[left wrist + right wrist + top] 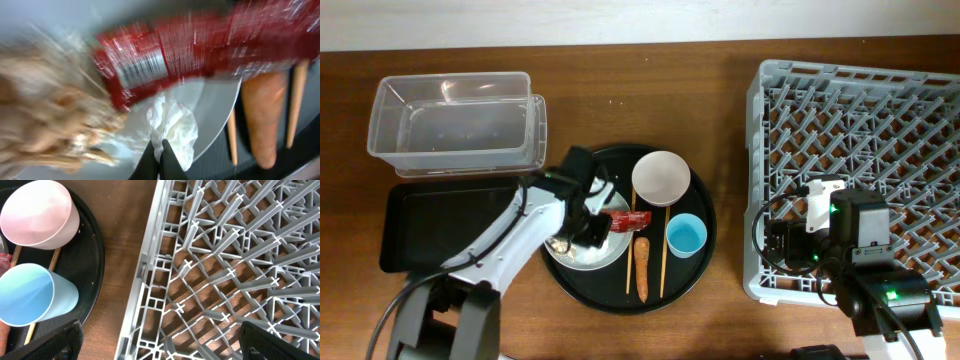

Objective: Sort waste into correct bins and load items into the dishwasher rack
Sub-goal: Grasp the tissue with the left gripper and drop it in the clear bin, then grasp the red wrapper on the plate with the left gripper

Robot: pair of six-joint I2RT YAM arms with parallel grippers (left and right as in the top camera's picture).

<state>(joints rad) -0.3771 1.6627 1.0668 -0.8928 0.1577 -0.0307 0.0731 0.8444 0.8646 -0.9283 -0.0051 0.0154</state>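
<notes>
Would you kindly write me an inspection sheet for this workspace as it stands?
Surface: wooden table, brown, nothing spilled on it.
Job's things: crumpled white tissue, red snack wrapper and food scraps on the plate; carrot piece, white bowl and blue cup on the round black tray; clear tub, black rectangular tray and dishwasher rack show no contents.
Clutter: wooden chopsticks on the round tray.
Grippers: left pincer closed, apparently pinching the tissue; right pincer open, over the rack's edge.
Cables: black cables beside each arm.
Surroundings: pale wall behind the table.
</notes>
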